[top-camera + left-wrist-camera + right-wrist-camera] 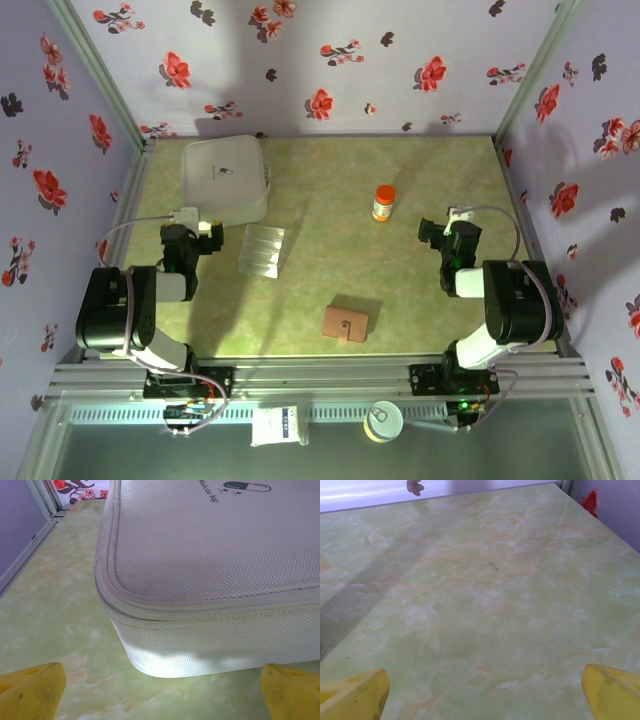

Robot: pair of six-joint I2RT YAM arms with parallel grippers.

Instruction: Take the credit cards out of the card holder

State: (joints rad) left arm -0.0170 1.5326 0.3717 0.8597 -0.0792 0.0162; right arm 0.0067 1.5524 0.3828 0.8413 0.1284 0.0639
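1. Not started. The small brown leather-like card holder (pixel 346 323) lies folded shut on the green marbled worktop (pixel 330 160), near edge, right of centre. It's between the two arms and neither touches it.
2. The left jaws are spread wide and empty, just off the near corner of the white woven fabric case (pixel 200 555) at far left. The right jaws are also spread wide and empty, over bare worktop on the right.
3. No credit cards visible. Presumably inside the holder, but the top view is too small to confirm.
4. Next move, my read: one arm pins the holder, the other flips it open, then pinches a card edge. Thin, flat target, so it needs a low approach.
5. Other containers:
   - White case is closed, contents hidden.
   - Orange-capped pill bottle (pixel 384 203) stands upright, cap on, far of centre.
   - Clear plastic rack stands near the case.
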